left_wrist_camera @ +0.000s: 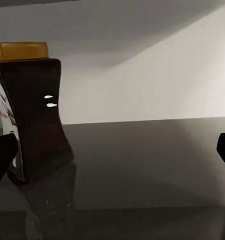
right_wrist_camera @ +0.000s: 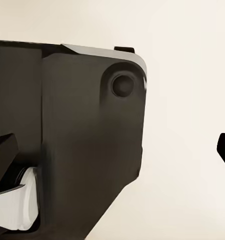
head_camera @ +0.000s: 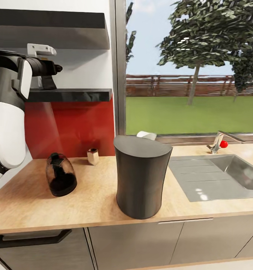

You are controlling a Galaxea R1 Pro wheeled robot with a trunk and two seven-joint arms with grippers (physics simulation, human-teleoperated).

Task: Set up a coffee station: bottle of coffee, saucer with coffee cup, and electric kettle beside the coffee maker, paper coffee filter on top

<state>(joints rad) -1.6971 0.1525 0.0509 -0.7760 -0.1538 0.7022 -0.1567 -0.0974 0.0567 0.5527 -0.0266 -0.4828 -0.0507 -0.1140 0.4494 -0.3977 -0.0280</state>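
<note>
Nearest the front edge of the wooden surface (head_camera: 25,210) stands the dark, waisted coffee maker (head_camera: 141,176), upright and well clear of everything else. To its left, a little further back, a dark electric kettle (head_camera: 60,174) rests on the same surface, and behind that, near the red backsplash (head_camera: 81,127), sits a small tan cup-like object (head_camera: 92,156). A white item (head_camera: 147,135) peeks out behind the coffee maker by the window sill. To the right lies the steel sink (head_camera: 231,174) with its tap (head_camera: 218,141). Higher up, the left arm (head_camera: 10,93) reaches onto the black kitchen shelf (head_camera: 81,94). There the left gripper (left_wrist_camera: 112,150) is spread wide, fingertips apart, with the bottle of coffee (left_wrist_camera: 30,110), yellow-lidded, standing upright on the shelf near one fingertip and not grasped. The right gripper (right_wrist_camera: 115,155) also hangs released, holding nothing, beside a dark robot part (right_wrist_camera: 82,140).
</note>
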